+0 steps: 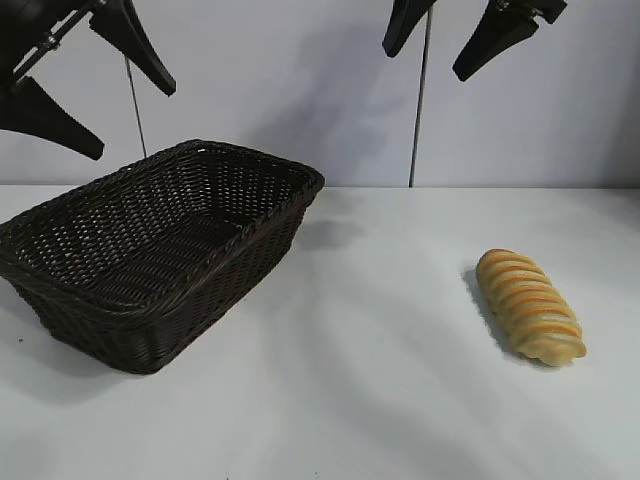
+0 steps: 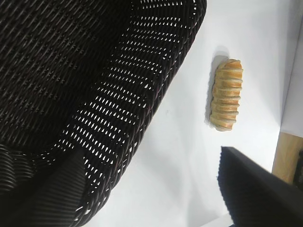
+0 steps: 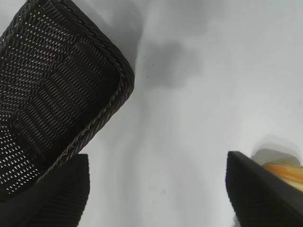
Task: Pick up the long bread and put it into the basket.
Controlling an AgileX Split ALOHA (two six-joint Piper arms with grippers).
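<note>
The long bread, a golden-tan ridged loaf, lies on the white table at the right; it also shows in the left wrist view and partly behind a finger in the right wrist view. The dark brown wicker basket stands empty at the left, seen too in the left wrist view and the right wrist view. My left gripper hangs open high above the basket. My right gripper hangs open high above the table's back, left of and well above the bread.
The white table runs between basket and bread. Two thin vertical rods stand against the pale back wall. A wooden edge shows beyond the table in the left wrist view.
</note>
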